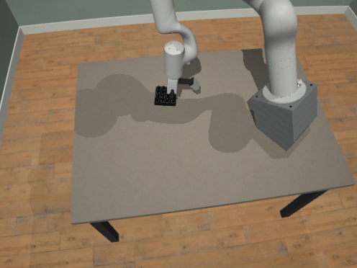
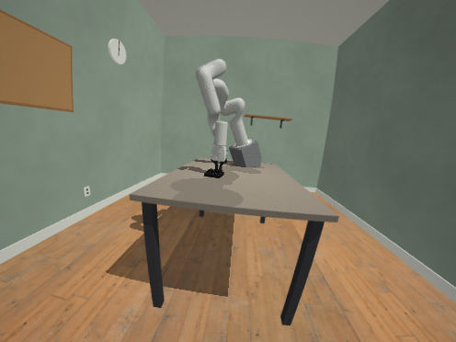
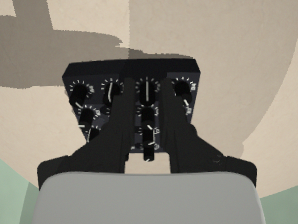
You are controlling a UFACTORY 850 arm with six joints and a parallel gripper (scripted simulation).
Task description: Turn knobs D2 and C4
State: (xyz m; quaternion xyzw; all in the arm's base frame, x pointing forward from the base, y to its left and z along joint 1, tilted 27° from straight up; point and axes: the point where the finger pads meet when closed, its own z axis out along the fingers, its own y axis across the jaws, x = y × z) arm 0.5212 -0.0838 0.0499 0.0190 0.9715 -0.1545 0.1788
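The black knob box [image 1: 165, 104] [image 2: 208, 175] [image 3: 100, 69] stands on the table. My gripper [image 1: 172, 94] [image 2: 218, 166] [image 3: 147, 93] points down over it, its fingers partly open. In the wrist view the names lie right of their knobs, so the front is at the right. Knob C4 [image 3: 147, 96], at the top of the third column, stands between the fingers with gaps on both sides; its white line runs upright in the picture, toward the box's top edge. Knob D4 [image 3: 183, 91] is just right of the right finger. Knob D2 is hidden behind that finger.
Knob B4 [image 3: 112, 91] is just left of the left finger, and knob A4 [image 3: 79, 94] is at the upper left corner. The arm's grey base block [image 1: 275, 120] [image 2: 246, 155] stands on the table [image 1: 144, 173] [image 2: 257, 202]. The arm's shadows fall across the table.
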